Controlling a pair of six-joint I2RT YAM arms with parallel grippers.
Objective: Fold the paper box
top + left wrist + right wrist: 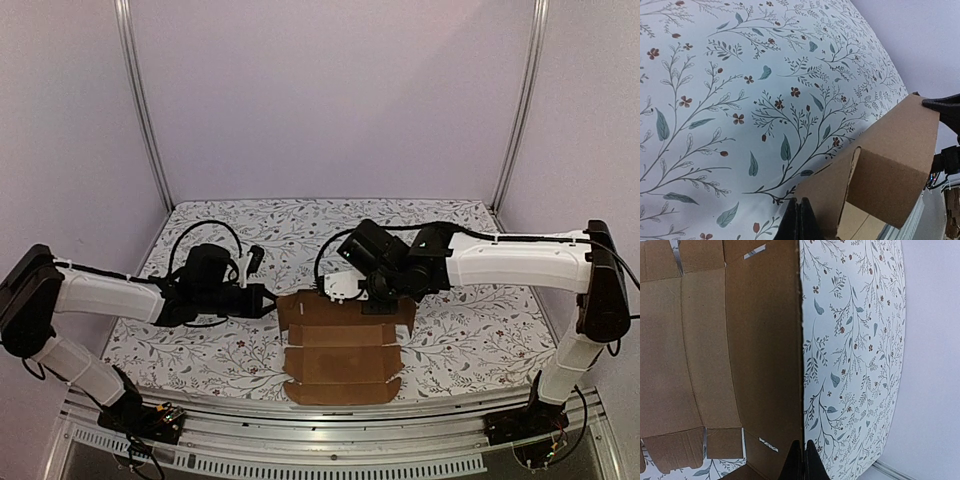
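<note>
Overhead, the paper box [342, 350] looks mostly flat at the worktop's [200, 350] near edge, but the left wrist cam shows a raised flap [895, 160]. Both jaws squeezed closed, grip unclear.

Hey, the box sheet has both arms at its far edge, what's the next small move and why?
Probably swing the right end effector toward the near edge, tipping the far panel upright on its crease. It looks shut on that panel's top edge, the panel stands part-raised, and the rest of the box lies flat. The left end effector, shut, sits at the panel's corner.
</note>
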